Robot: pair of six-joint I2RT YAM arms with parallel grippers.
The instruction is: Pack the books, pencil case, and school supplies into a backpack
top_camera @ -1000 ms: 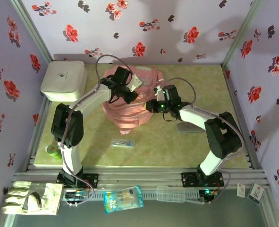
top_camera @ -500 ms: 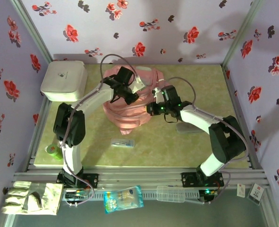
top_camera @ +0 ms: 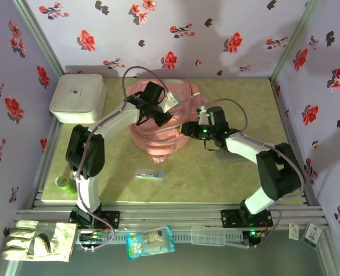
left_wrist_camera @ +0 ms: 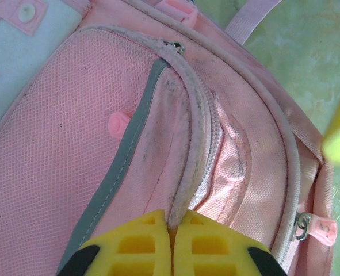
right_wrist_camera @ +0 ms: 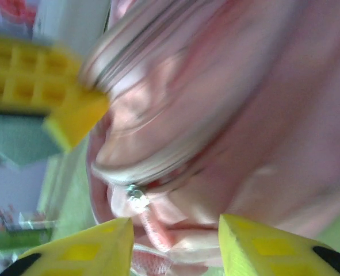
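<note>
The right gripper (right_wrist_camera: 175, 248) jaws have just parted around the zipper pull (right_wrist_camera: 136, 196) while the left gripper (left_wrist_camera: 171, 225) jaws stay clamped on the backpack (left_wrist_camera: 72, 144) trim, so unzipping is probably still going on

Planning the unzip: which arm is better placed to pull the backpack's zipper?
Right, probably. The right gripper has open jaws beside the silver zipper pull; the left gripper is shut on the pale trim of the large pink fabric backpack.
</note>
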